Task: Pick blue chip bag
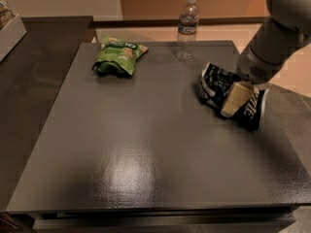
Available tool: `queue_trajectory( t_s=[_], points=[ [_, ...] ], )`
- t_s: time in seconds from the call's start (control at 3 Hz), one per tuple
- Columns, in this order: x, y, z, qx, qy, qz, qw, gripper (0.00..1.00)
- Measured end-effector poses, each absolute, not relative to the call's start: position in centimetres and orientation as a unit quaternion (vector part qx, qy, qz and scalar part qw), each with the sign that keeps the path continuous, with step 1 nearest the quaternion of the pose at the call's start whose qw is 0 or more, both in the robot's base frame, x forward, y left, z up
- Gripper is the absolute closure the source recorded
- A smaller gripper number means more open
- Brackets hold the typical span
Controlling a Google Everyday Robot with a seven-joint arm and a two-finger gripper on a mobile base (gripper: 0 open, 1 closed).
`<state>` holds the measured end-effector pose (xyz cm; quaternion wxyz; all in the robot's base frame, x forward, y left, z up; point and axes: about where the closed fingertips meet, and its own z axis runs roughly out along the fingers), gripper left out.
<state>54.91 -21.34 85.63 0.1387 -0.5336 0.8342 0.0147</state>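
The blue chip bag (217,83), dark navy with white lettering, lies crumpled on the right side of the dark table (146,144). My gripper (233,100) comes down from the grey arm (272,47) at the upper right. Its tan tip rests on the middle of the bag. The bag sits on the table, with part of it showing on either side of the gripper.
A green snack bag (118,56) lies at the table's far left. A clear water bottle (187,27) stands upright at the far edge, close behind the blue bag. A white box (9,33) sits on the counter at the far left.
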Motion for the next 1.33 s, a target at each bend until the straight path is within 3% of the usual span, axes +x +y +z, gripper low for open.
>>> queue_trajectory(
  t_s=[1.0, 1.33],
  points=[
    [55.1, -21.0, 88.1, -0.520, 0.838, 0.038, 0.160, 0.94],
    [54.9, -20.4, 91.0, -0.524, 0.833, 0.048, 0.170, 1.00]
  ],
)
